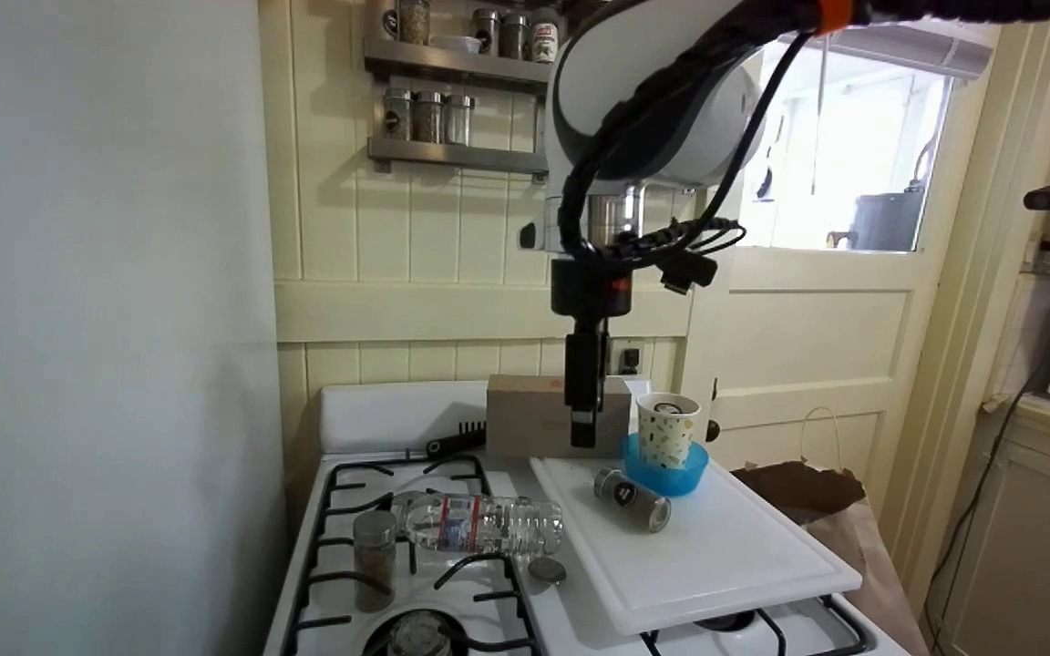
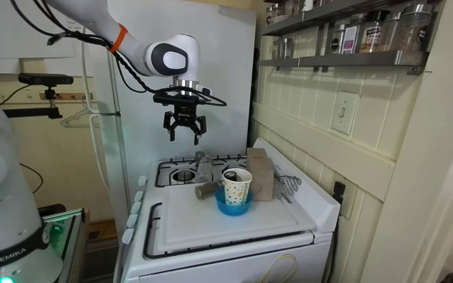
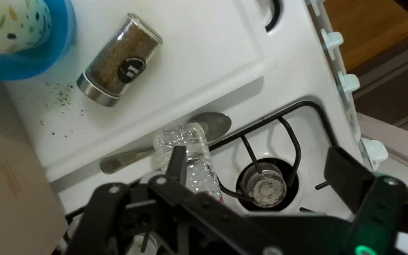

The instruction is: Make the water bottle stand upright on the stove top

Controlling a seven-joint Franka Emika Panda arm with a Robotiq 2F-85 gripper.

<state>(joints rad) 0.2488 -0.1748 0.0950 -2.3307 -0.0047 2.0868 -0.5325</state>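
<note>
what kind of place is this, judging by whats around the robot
A kitchen, quite likely in a home: there is a white stove top with burners, a flat white cutting board lying on it, and jars of what look like spices on a wall shelf.

Free air btwn hand (image 2: 184,138) & btl (image 1: 484,526), upright jar (image 1: 375,565) nr btl neck

Wrist view: end effector (image 3: 259,164) partly hides bottle (image 3: 200,170).

Wht arm (image 2: 138,51) w/ blk cables (image 1: 689,68)
</note>
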